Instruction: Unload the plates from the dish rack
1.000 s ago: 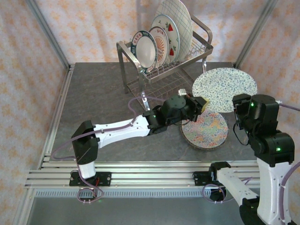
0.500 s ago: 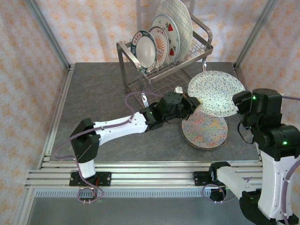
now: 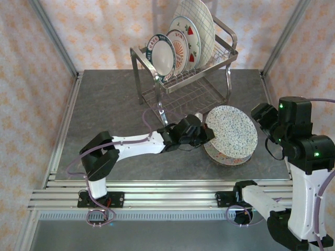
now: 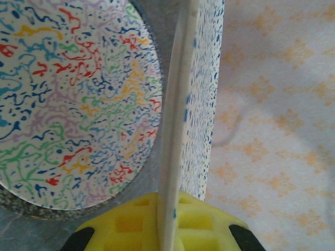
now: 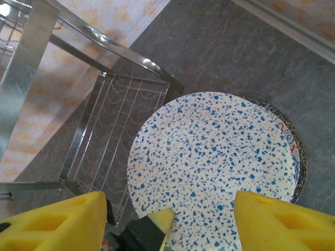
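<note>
Left gripper (image 3: 205,133) pinches the rim of the round white blue-speckled plate (image 3: 231,130), holding it tilted over the round multicolour-squiggle plate (image 3: 226,159) lying on the grey table (image 3: 115,104). Right gripper (image 3: 260,116) stands spread and empty, just beside.

Recommended: level the plate, centre it, lower it, and release on contact.

Four plates (image 3: 175,42) remain upright in the silver wire dish rack (image 3: 183,83).

The left wrist view reveals the open angle between the two plates, which the overhead view flattens.

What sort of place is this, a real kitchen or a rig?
Most likely a lab test cell, not a kitchen: patterned cloth walls on metal posts, a grey table edged with aluminium rails, and a dish rack.
</note>
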Robot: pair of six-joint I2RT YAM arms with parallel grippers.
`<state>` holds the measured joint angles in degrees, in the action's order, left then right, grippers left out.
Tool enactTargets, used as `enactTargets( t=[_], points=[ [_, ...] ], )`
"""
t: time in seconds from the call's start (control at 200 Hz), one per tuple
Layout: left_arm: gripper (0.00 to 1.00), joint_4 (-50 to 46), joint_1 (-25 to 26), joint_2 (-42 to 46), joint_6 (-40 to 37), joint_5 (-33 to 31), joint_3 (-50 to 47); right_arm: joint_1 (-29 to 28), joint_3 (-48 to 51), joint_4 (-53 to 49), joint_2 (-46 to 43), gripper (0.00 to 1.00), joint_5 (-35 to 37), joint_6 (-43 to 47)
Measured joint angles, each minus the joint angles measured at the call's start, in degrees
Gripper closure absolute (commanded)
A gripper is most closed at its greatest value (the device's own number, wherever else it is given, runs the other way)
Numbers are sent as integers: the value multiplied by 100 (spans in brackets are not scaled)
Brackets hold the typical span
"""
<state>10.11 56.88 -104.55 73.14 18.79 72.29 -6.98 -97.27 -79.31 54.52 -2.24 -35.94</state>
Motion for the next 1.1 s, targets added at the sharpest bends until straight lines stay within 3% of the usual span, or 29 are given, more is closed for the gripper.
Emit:
enactTargets(
  t=[0.44, 1.101],
  points=[
    [100, 863, 0, -715, -68, 57, -240, 0, 428, 2, -79, 35, -254, 70],
    [100, 1161, -70, -1051, 48, 203, -240, 0, 586, 144, -98, 35, -361, 70]
  ],
)
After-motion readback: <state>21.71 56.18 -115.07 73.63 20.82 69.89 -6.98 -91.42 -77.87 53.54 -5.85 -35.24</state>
